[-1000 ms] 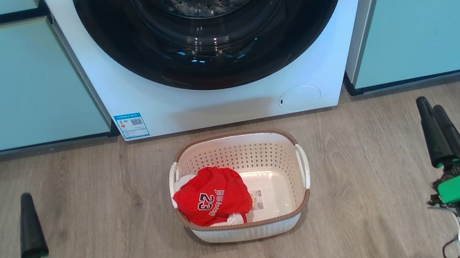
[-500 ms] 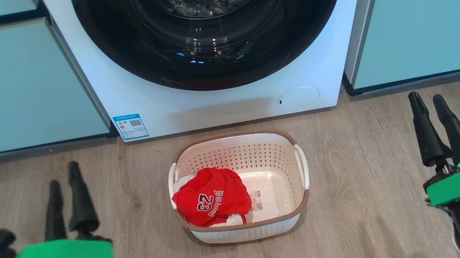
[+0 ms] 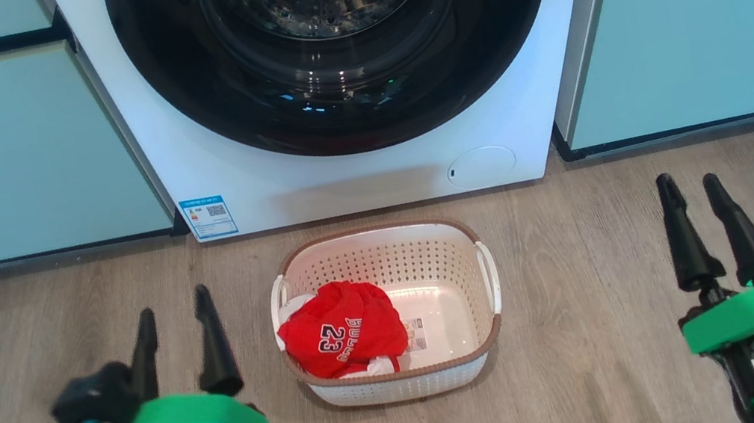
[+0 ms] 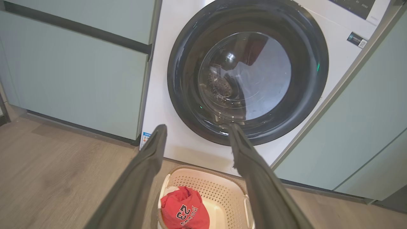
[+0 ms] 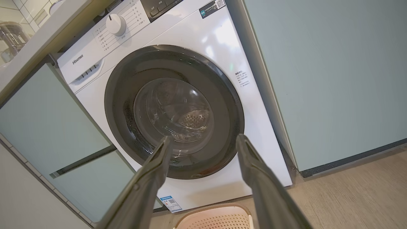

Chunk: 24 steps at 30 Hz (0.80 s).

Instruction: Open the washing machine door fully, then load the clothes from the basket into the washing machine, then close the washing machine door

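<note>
Both arms have shifted in the past second: the left gripper has drawn in toward the small cream-white perforated plastic basket on the wood-look floor, and the right gripper has turned, their long dark fingers spread wide on nothing. The red sports jersey with white-edged black "23" lies bundled in the basket's left half. The large round glossy black-rimmed glass door of the white front-loading washing machine appears shut, its latch hard to make out, so opening looks next.
</note>
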Available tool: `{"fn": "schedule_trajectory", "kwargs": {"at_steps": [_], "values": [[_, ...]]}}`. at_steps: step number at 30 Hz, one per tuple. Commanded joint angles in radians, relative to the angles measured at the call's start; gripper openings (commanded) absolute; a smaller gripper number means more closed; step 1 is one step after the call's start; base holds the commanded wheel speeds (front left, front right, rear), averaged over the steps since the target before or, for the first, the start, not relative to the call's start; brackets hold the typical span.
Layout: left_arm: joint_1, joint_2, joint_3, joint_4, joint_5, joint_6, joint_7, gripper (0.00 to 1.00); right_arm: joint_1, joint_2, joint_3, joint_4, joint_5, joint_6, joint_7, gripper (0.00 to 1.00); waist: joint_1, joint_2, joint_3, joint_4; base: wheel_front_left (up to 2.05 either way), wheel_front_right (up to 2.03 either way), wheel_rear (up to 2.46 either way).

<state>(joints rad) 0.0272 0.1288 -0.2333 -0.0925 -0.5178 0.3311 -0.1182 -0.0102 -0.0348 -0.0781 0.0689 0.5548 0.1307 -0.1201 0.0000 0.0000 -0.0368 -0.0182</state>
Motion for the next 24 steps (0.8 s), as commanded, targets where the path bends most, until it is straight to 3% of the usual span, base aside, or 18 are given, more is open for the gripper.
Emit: {"fn": "schedule_trajectory", "kwargs": {"at_steps": [1, 5, 10, 17, 24], "values": [[-0.040, 0.031, -0.015, -0.033, 0.040, 0.040, -0.019, 1.00, -0.036, -0.011, 0.027, -0.033, -0.044, 0.000, -0.016, 1.00, 0.0000, 0.0000, -0.002, -0.001, 0.00, 0.00, 0.00], [-0.050, 0.065, -0.091, -0.021, 0.065, 0.111, -0.031, 1.00, -0.034, -0.012, 0.042, -0.021, -0.087, 0.000, -0.028, 1.00, 0.0000, 0.0000, -0.006, -0.004, 0.00, 0.00, 0.00], [-0.053, 0.073, -0.118, -0.022, 0.077, 0.150, -0.046, 1.00, -0.036, -0.012, 0.044, -0.025, -0.120, 0.000, -0.043, 1.00, 0.0000, 0.0000, -0.009, -0.006, 0.00, 0.00, 0.00], [-0.049, 0.061, -0.103, -0.042, 0.132, 0.149, -0.063, 1.00, -0.036, -0.013, 0.059, -0.016, -0.163, 0.000, -0.061, 1.00, 0.0000, 0.0000, -0.012, -0.006, 0.00, 0.00, 0.00], [-0.035, 0.033, -0.082, -0.031, 0.207, 0.115, -0.084, 1.00, -0.039, -0.013, 0.081, 0.008, -0.213, 0.000, -0.081, 1.00, 0.0000, 0.0000, -0.012, -0.007, 0.00, 0.00, 0.00]]}}
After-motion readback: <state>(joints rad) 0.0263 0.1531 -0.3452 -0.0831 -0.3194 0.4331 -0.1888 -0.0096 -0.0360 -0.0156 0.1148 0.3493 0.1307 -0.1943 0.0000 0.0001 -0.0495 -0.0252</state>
